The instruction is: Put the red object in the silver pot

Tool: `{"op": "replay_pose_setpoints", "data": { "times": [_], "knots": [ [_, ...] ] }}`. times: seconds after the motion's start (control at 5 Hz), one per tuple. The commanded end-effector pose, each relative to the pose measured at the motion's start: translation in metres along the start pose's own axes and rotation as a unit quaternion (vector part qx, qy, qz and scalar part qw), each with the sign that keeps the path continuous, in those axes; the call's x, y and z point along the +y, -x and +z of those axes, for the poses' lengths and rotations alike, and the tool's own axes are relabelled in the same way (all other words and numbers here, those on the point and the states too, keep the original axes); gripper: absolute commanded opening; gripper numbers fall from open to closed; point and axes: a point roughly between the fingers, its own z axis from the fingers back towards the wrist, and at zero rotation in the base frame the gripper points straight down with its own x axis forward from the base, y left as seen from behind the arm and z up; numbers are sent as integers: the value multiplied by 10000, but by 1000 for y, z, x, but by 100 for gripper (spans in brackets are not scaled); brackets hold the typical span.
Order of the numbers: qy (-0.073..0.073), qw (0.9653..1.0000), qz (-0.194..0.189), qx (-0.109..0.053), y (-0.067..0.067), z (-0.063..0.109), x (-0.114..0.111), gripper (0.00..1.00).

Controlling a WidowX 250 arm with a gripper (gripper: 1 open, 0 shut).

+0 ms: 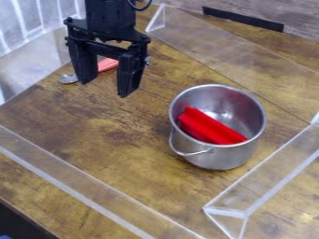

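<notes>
The red object (212, 125) lies inside the silver pot (219, 127), slanted across its bottom from upper left to lower right. The pot stands on the wooden table (88, 149), right of centre, its thin wire handle hanging at the front. The gripper (106, 82) hangs well apart from the pot, up and to the left, pointing down with its two dark fingers (129, 79) spread wide and nothing between them. Behind the fingers sits something small and pinkish-red (108, 63), possibly a spoon; the view is too coarse to be sure.
</notes>
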Motion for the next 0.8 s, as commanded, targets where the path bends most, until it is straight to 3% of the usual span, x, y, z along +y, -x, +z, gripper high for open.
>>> {"op": "replay_pose_setpoints", "data": {
  "times": [0.0,0.6],
  "knots": [
    [5,10000,21,18,-3,-1,3,100],
    [-47,9998,143,-150,-13,12,15,100]
  ]
}}
